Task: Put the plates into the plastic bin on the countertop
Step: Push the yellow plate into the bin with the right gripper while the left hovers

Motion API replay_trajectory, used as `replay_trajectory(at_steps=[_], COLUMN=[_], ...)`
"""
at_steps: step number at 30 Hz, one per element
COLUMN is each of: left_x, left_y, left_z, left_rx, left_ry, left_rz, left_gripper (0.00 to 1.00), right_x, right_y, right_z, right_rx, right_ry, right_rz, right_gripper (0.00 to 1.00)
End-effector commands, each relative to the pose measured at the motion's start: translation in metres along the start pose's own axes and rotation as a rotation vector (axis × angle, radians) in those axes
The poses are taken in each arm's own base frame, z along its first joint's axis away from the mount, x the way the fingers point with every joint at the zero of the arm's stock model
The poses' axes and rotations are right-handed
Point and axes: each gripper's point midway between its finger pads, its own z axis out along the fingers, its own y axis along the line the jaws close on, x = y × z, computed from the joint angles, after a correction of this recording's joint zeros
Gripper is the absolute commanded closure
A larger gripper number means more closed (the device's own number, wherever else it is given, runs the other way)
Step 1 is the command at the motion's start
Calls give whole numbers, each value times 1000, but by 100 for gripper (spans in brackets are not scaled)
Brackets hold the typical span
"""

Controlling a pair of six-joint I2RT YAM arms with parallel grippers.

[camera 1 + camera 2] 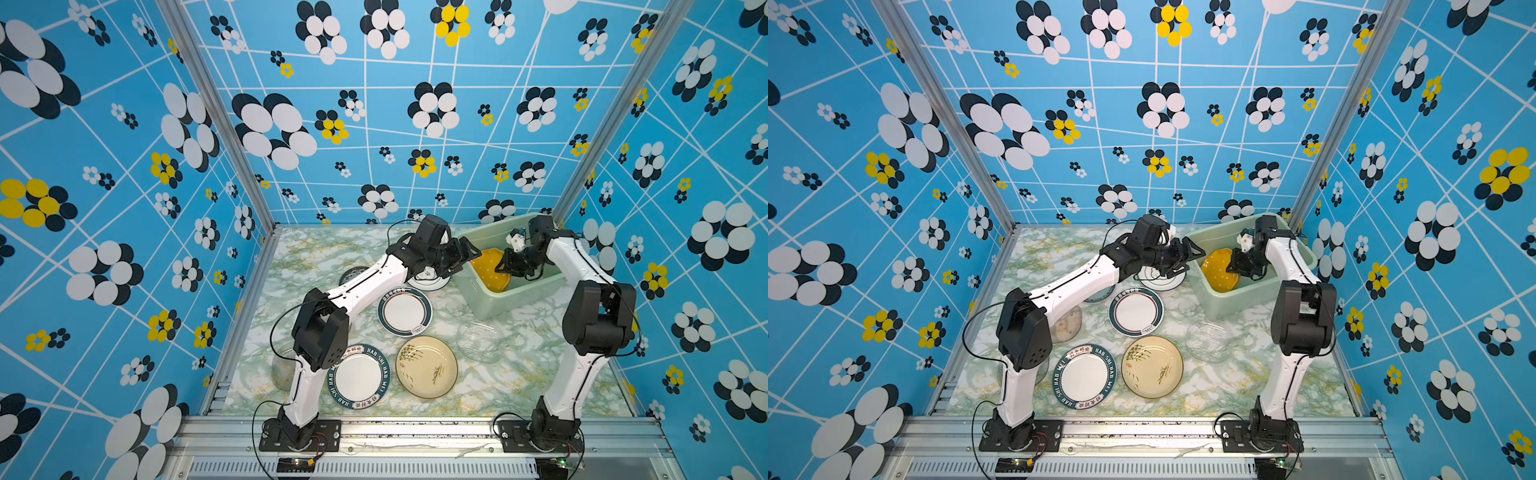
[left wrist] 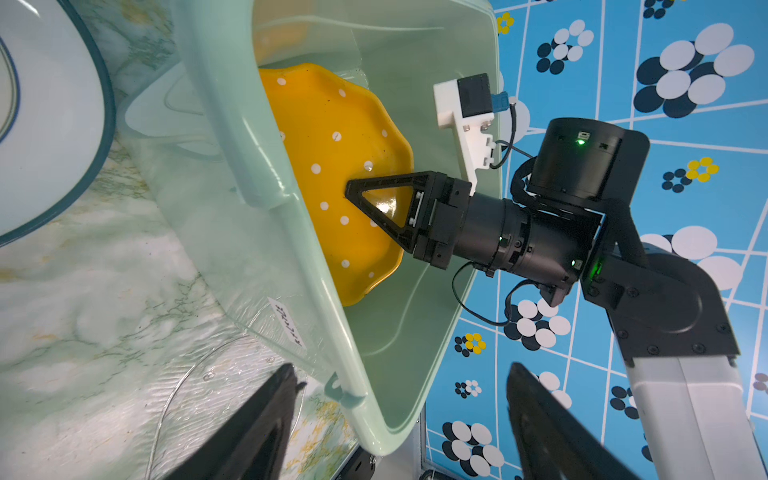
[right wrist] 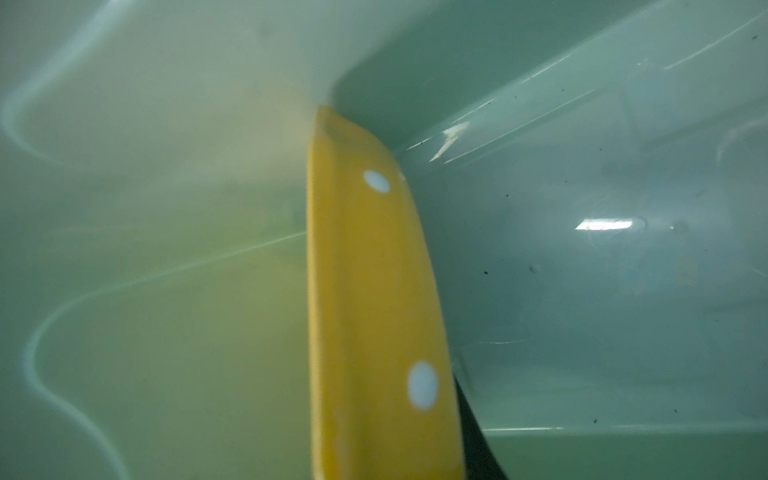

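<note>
Nine plates [image 1: 1136,311] — one plastic bin [image 1: 1233,303], two robot arms [image 1: 1075,282].

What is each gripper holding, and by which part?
Right gripper holds the yellow plate by its rim, inside the bin. Left gripper is open, holding nothing.

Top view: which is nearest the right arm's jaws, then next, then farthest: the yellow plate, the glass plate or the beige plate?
1. Yellow plate, in the bin, gripped.
2. Glass plate, just outside the bin.
3. Beige plate, front middle.
</note>
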Motion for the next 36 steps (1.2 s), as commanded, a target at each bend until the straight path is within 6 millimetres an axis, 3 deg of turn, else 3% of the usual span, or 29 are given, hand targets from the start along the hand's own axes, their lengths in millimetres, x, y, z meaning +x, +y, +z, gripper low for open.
replay_trajectory(at_steps=[1, 2, 9, 16, 24, 28, 36], left_x=[2, 2, -2, -8, -10, -9, -5], left_y=[7, 8, 18, 24, 26, 26, 24], left_z=[11, 13, 23, 29, 37, 39, 39], left_rx=[-34, -38, -85, -94, -85, -88, -88], left_ry=[10, 10, 20, 30, 40, 53, 63], left_rz=[12, 14, 40, 48, 52, 60, 75], left_gripper=[24, 26, 43, 51, 52, 52, 49], right_x=[18, 30, 53, 76, 102, 104, 96], right_y=[-22, -25, -28, -25, -23, -26, -34], right_z=[8, 13, 18, 18, 20, 23, 32], right_rx=[106, 107, 108, 89, 68, 82, 117], right_ry=[49, 75, 114, 107, 102, 118, 151], right_rz=[55, 65, 103, 170, 253, 259, 277], right_gripper=[94, 94, 93, 93, 88, 79, 73])
